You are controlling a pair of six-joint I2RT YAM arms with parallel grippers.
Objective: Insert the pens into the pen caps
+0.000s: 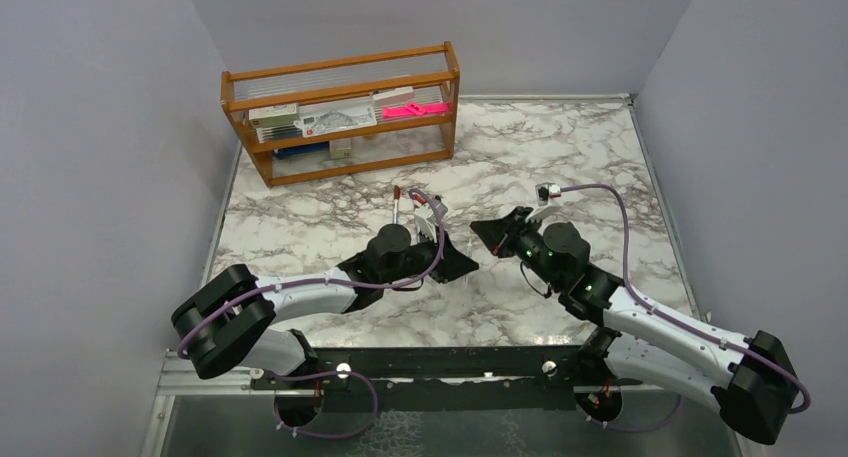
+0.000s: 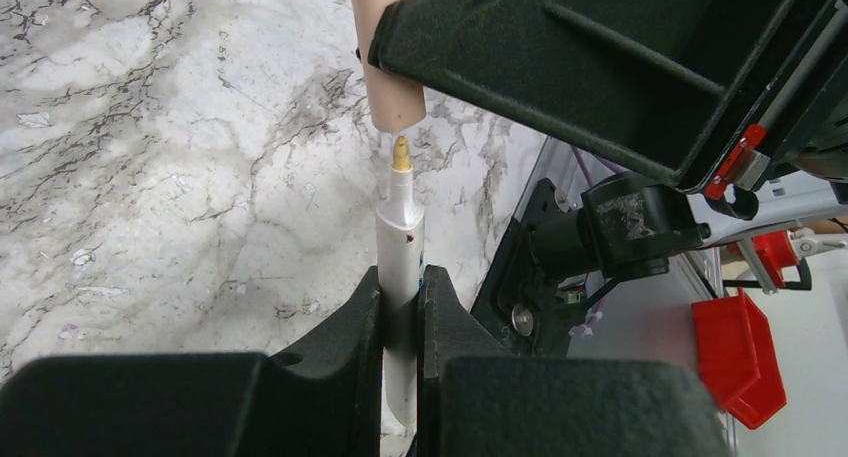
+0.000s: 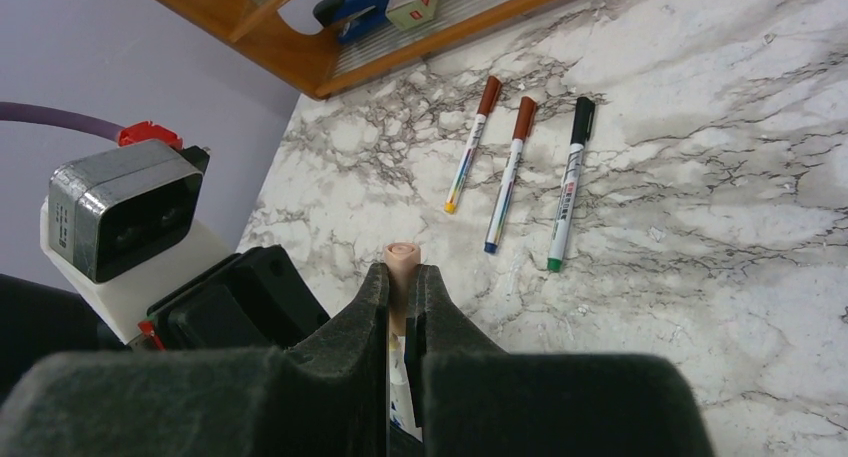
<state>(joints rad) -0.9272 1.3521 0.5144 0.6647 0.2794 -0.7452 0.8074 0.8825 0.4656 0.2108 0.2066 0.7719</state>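
My left jaws are clamped on the pen [image 2: 398, 237]. My right jaws are clamped on the peach cap [image 2: 390, 77], just beside the pen's tip, halfway between the surface's [image 2: 150, 177] left and right edges. I should line them up straight, then push gently.

Plastic pen [image 2: 400, 247] (smooth), marbled table [image 2: 150, 177]

The marble table [image 1: 570, 147] lies open at far right — the wooden rack [image 1: 340, 90] blocks the far left corner. Three capped pens [image 3: 515, 172] lie between rack and arms. Mid-table the left gripper [image 2: 402, 292] and right gripper [image 3: 402, 282] crowd close, a sliver separating held pen [image 2: 400, 237] from peach cap [image 2: 395, 102].
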